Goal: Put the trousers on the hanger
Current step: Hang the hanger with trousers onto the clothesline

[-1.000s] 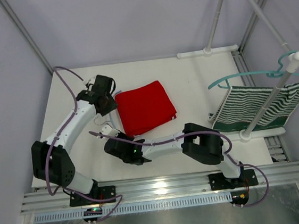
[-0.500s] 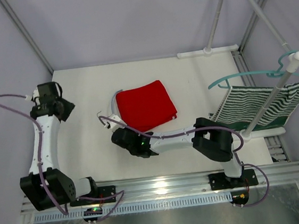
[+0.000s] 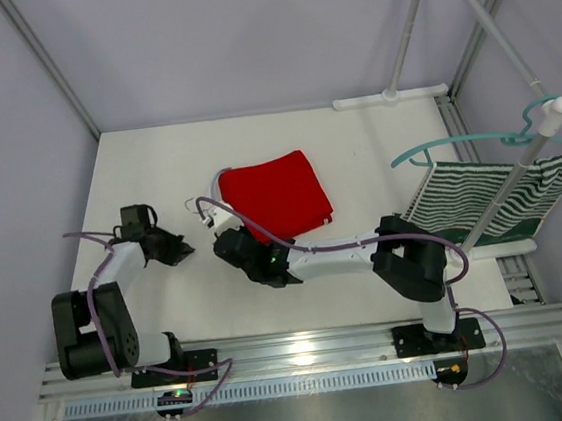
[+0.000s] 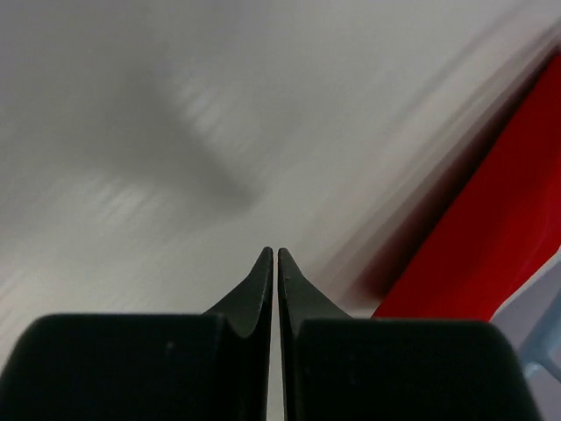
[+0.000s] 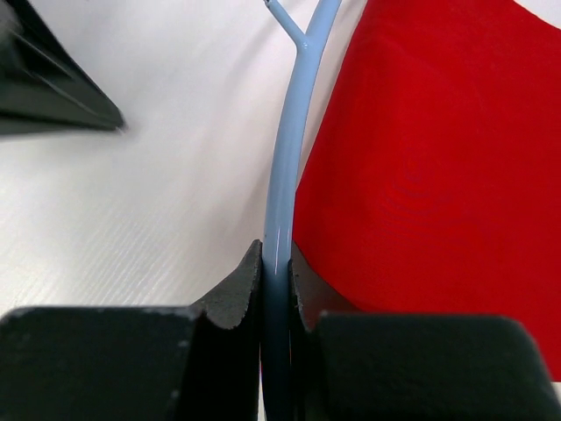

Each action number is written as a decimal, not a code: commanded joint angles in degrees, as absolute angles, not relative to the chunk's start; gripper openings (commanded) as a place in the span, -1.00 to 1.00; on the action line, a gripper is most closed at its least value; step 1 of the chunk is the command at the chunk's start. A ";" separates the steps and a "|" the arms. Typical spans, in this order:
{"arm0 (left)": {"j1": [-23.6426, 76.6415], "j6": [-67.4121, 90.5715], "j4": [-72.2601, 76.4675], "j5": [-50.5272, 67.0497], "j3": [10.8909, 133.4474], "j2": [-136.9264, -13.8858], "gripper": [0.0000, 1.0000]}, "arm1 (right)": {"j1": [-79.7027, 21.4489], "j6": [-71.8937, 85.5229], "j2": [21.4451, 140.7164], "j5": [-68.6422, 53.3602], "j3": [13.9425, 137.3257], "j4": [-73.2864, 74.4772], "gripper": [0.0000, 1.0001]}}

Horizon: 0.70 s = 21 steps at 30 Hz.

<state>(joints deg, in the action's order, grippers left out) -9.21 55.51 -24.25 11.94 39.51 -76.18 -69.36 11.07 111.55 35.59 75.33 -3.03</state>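
Right wrist: right tool [image 5: 276, 256] clamped on hanger [image 5: 283, 180].
Trousers [image 5: 438, 175] fill frame right; left tool [image 4: 273, 257] clenched, empty.

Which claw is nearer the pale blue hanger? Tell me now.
Right. The right claw is shut on the hanger, on its thin bar beside the trousers. The left claw, shut and empty, sits apart, off to its left.

The trousers [image 3: 275, 199] are plain bright red. The hanger [image 5: 285, 175] is pale blue. The tabletop [image 3: 374, 140] is white. The striped garment [image 3: 442, 209] shows green and white, under a teal hanger [image 3: 474, 136]. The left end effector [image 4: 273, 256] and the right end effector [image 5: 274, 248] are black.
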 commanded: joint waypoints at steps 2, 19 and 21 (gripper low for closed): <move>-0.54 62.57 -6.61 20.29 37.27 -84.08 -0.99 | -68.20 13.97 104.95 38.06 75.85 -6.15 -0.93; 13.70 72.16 19.26 25.14 43.22 -92.29 -0.99 | -65.66 16.52 95.72 36.12 71.37 -8.79 -0.92; 14.94 71.72 18.11 24.88 45.43 -91.94 -0.99 | -64.78 16.96 94.05 35.86 69.88 -8.79 -0.92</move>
<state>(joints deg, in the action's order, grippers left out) 12.88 71.13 14.26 24.21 40.56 -94.85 -66.19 15.53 99.92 33.26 70.37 -1.74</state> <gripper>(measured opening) 0.005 0.129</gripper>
